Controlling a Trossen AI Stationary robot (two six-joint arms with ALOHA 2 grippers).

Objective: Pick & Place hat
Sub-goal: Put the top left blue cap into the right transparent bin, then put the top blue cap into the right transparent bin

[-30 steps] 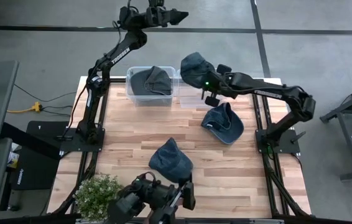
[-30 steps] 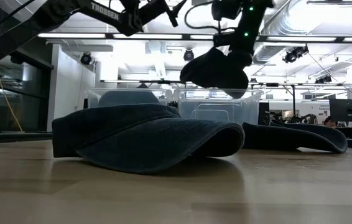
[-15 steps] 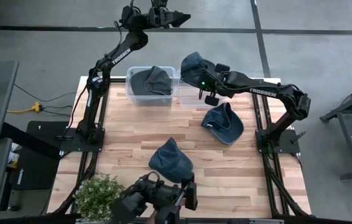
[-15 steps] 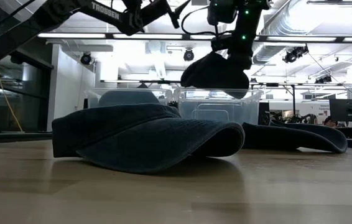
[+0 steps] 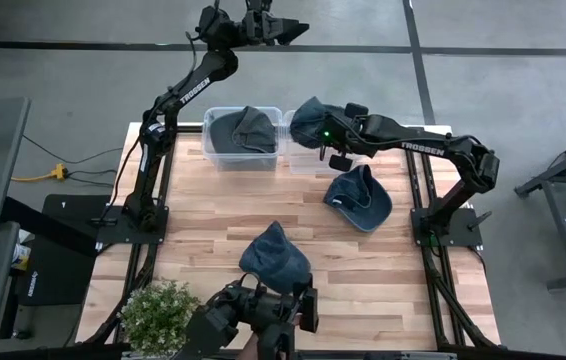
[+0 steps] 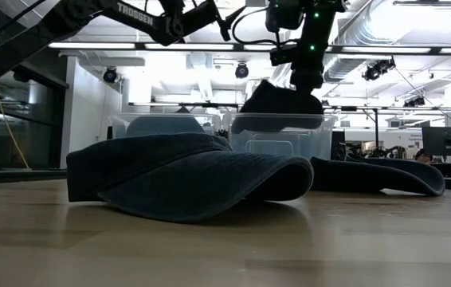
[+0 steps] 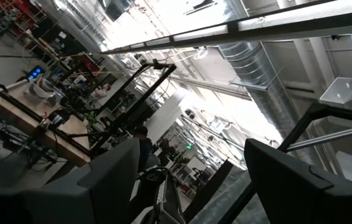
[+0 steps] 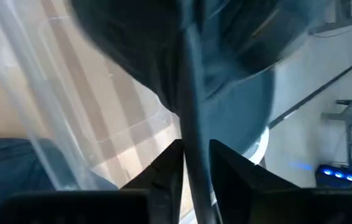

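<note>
The soft dark blue cloth hat is being released by the right gripper over the clear plastic bin (rim close); it could be dropped outside.

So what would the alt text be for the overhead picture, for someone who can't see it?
From above, the right gripper releases a dark blue hat over a clear bin at the wooden table's far edge. The neighbouring bin already holds a hat; two hats lie on the table. The left gripper waits, raised beyond the table.
</note>
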